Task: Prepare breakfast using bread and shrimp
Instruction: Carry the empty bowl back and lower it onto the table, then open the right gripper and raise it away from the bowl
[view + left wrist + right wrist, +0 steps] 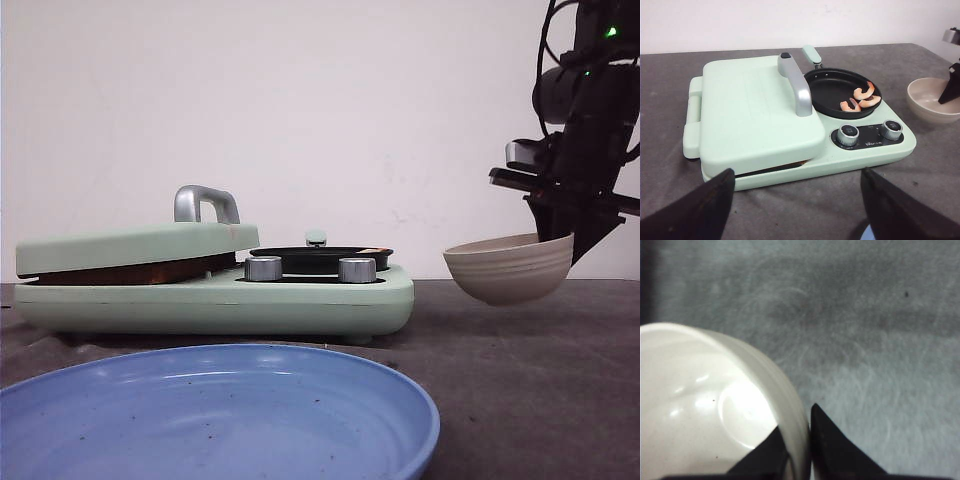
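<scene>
Three pink-orange shrimp (860,98) lie in the small black pan (835,90) of the mint-green breakfast maker (765,120). The maker's lid (135,245) is down, and a brown crust edge of bread (799,163) shows in the slit under it. My right gripper (799,432) is shut on the rim of an empty beige bowl (510,267), holding it tilted above the table to the right of the maker. The bowl also shows in the left wrist view (931,99). My left gripper (796,200) is open and empty, in front of the maker.
A large empty blue plate (215,420) sits at the near edge of the grey table (520,380), in front of the maker. Two silver knobs (310,269) face front. A grey handle (205,203) stands on the lid. A white wall is behind.
</scene>
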Motion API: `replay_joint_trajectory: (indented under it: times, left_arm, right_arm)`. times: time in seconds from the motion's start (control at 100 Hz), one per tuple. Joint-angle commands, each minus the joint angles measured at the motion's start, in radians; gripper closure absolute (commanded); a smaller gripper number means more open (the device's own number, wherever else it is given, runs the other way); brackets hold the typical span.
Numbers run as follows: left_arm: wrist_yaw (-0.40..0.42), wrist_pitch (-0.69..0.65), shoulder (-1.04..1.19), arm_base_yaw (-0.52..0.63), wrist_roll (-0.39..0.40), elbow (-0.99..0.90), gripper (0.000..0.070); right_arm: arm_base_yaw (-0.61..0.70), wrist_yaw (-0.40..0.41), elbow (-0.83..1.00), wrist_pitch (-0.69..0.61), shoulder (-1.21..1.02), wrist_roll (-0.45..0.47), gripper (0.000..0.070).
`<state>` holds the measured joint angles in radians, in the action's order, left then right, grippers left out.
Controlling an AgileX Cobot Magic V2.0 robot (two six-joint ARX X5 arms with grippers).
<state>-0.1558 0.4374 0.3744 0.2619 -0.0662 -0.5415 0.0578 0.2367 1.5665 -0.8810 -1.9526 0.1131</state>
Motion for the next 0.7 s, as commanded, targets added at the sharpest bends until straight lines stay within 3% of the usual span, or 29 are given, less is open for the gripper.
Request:
replay_joint_trajectory:
  times: [0.0,0.69]
  left_arm:
    - [0.002,-0.01,0.004,0.001,-0.002,-0.008,0.0267]
    - [0.002,-0.01,0.004,0.001,-0.002,-0.008,0.0267]
  right_arm:
    - [0.0,0.007,0.018,0.019,-0.021,0.013,0.0699]
    - [0.002,0.025,0.016,0.052,-0.085,0.019,0.0699]
